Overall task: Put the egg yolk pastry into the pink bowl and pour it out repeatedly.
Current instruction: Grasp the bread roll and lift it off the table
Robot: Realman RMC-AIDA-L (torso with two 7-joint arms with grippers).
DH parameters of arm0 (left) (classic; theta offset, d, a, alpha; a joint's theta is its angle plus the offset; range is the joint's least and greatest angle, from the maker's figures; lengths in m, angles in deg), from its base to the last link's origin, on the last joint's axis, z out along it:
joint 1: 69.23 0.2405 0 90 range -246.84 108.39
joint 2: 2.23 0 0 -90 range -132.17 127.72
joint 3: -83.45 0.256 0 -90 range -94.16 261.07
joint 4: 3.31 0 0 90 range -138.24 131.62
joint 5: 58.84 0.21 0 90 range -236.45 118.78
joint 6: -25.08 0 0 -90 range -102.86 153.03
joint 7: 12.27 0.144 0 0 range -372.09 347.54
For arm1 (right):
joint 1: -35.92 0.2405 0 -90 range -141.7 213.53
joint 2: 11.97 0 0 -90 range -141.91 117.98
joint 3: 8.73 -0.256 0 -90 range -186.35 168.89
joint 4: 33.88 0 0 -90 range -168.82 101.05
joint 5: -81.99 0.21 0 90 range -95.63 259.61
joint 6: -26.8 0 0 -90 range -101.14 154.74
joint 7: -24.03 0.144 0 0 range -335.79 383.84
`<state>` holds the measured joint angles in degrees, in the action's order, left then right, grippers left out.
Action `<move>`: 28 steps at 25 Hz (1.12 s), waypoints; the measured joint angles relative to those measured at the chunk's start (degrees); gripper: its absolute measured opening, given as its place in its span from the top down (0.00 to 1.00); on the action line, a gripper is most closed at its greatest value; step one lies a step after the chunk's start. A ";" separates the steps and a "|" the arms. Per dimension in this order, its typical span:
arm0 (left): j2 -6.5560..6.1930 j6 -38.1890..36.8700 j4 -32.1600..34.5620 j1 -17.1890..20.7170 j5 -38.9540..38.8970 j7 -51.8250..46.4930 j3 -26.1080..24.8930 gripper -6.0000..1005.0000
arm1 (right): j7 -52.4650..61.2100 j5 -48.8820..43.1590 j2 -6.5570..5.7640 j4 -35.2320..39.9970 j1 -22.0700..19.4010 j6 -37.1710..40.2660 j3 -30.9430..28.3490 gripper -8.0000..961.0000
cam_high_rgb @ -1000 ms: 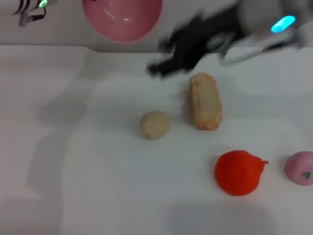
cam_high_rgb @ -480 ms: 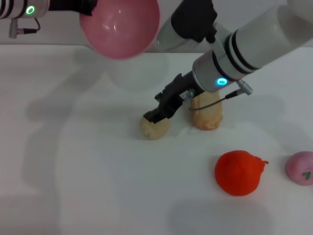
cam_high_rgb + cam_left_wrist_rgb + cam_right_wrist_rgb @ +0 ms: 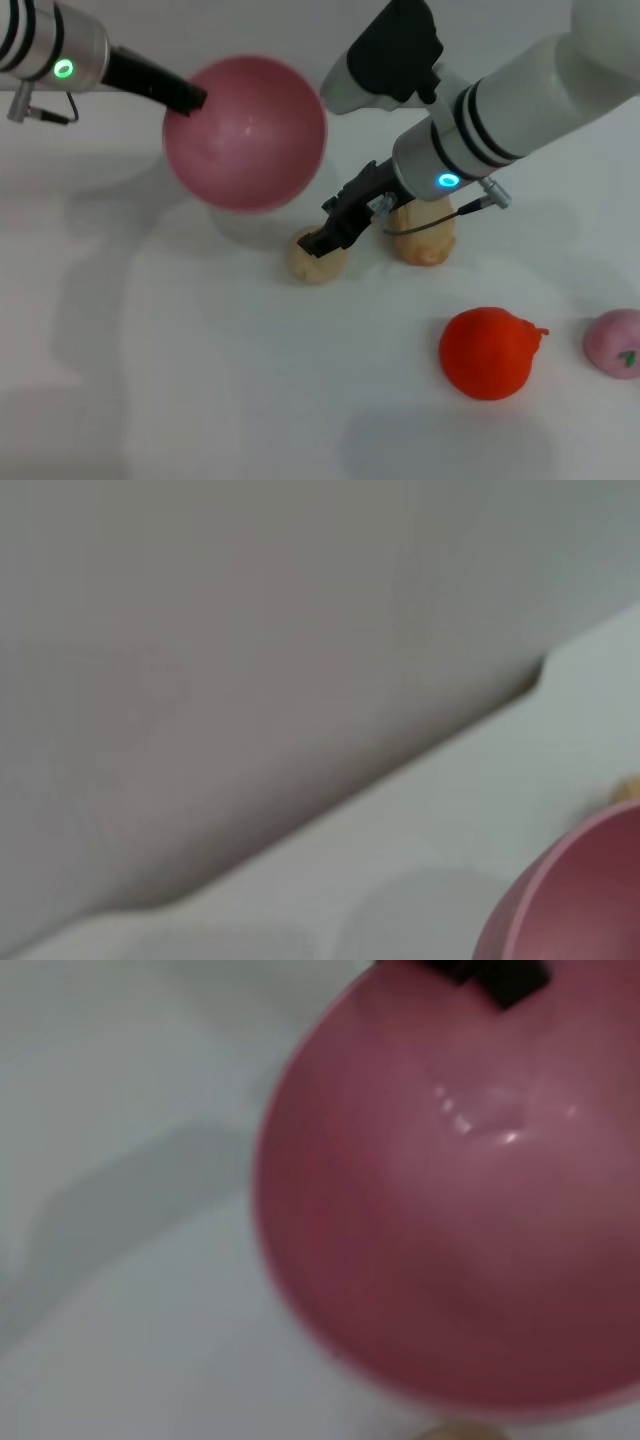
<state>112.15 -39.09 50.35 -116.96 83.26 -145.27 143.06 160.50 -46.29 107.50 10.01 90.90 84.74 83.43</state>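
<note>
**A:** Where is the pink bowl, and is anything in it?

**B:** The left tool grips its rim and holds it above the white bench, open side up. Its inside shows nothing but smooth pink.

**A:** And the egg yolk pastry?

**B:** On the bench, just below the bowl. The right tool sits on top of it; I cannot tell whether it has clenched. Bread, a red fruit and a pink fruit lie nearby.
</note>
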 joint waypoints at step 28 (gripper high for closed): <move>-2.69 -8.24 0.93 2.03 4.51 -4.01 -2.84 0.95 | 2.07 4.22 0.10 -6.37 0.02 -8.97 8.19 0.37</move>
<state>109.46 -47.32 51.27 -114.94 87.77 -149.28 140.23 162.57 -42.08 107.60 3.64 90.92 75.77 91.62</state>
